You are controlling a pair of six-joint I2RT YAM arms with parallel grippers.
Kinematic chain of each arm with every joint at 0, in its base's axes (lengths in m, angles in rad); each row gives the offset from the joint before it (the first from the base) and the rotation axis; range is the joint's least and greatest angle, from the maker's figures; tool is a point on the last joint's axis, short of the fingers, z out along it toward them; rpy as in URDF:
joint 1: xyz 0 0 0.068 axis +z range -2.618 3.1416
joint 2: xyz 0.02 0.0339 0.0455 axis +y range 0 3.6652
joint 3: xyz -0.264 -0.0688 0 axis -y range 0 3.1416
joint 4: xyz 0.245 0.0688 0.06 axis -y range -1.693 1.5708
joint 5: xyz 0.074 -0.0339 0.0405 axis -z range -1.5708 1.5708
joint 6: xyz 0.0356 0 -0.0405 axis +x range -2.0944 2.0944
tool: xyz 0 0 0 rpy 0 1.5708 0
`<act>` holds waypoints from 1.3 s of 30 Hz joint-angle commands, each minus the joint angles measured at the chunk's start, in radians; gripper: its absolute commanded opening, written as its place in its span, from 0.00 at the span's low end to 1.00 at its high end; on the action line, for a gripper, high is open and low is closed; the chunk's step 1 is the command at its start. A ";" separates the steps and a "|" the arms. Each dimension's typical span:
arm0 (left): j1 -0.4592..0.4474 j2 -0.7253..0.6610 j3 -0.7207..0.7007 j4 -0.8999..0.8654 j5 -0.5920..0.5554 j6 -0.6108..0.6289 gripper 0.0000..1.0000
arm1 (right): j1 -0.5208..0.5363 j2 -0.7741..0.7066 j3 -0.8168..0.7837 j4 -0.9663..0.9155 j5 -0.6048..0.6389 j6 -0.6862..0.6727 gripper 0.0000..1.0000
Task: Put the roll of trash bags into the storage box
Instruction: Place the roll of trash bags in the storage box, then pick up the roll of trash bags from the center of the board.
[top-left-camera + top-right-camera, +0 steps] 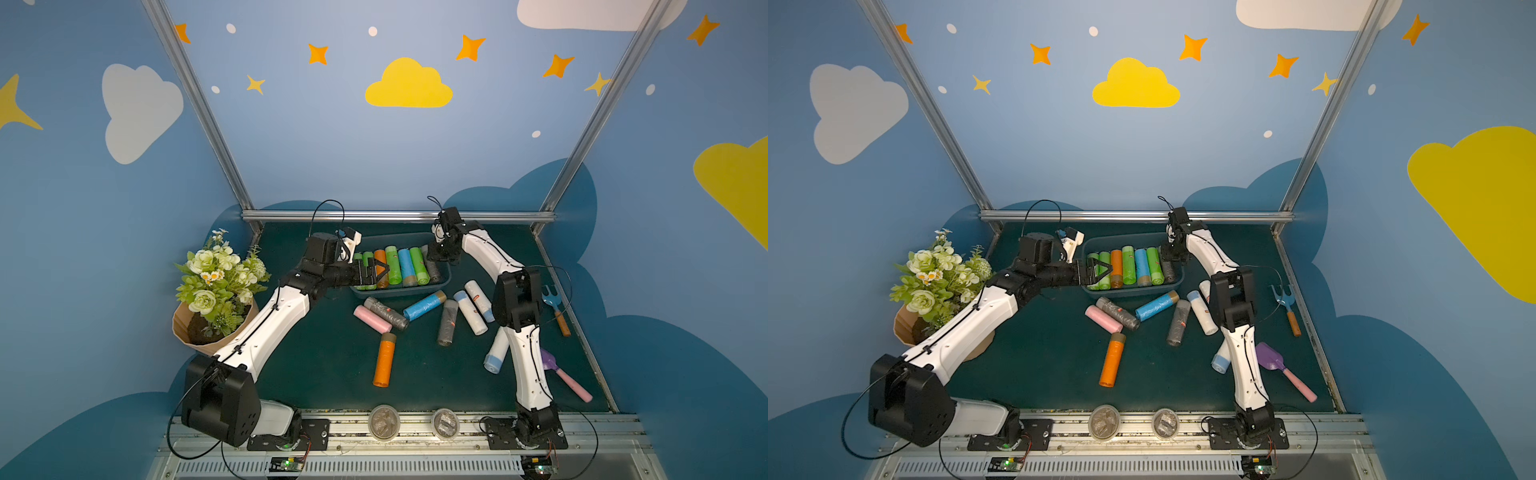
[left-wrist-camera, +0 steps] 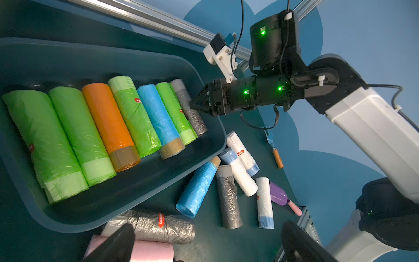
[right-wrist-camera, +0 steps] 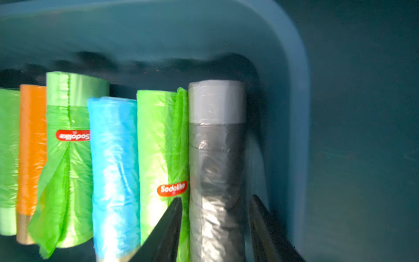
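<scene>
The blue-grey storage box (image 1: 401, 292) (image 1: 1133, 292) (image 2: 113, 204) (image 3: 294, 90) holds a row of several green, orange, blue and grey rolls. At its right end lies a grey roll (image 1: 433, 271) (image 1: 1168, 272) (image 2: 190, 108) (image 3: 215, 136), and my right gripper (image 1: 434, 259) (image 1: 1169, 259) (image 2: 192, 105) (image 3: 215, 226) reaches down around it. The jaws straddle it with a thin gap at one finger. My left gripper (image 1: 380, 274) (image 1: 1100, 272) (image 2: 208, 245) hovers wide open and empty over the box's left end.
Loose rolls lie in front of the box: orange (image 1: 384, 359), blue (image 1: 424, 305), pink (image 1: 372, 318), grey (image 1: 446, 322), white (image 1: 469, 311). A flower bouquet (image 1: 216, 282) stands at the left. A garden fork (image 1: 555, 305) and purple shovel (image 1: 565, 376) lie at the right.
</scene>
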 commanded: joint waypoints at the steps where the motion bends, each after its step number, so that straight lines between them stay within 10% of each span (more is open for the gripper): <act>1: 0.004 0.003 0.030 0.012 0.020 -0.005 1.00 | 0.004 -0.080 -0.019 -0.033 0.024 -0.014 0.47; 27: -0.173 -0.045 0.118 -0.284 -0.031 0.319 1.00 | 0.171 -0.819 -0.953 0.248 0.125 0.141 0.60; 39: -0.201 -0.168 -0.112 -0.118 0.141 0.561 1.00 | 0.255 -1.079 -1.330 0.318 0.198 0.305 0.77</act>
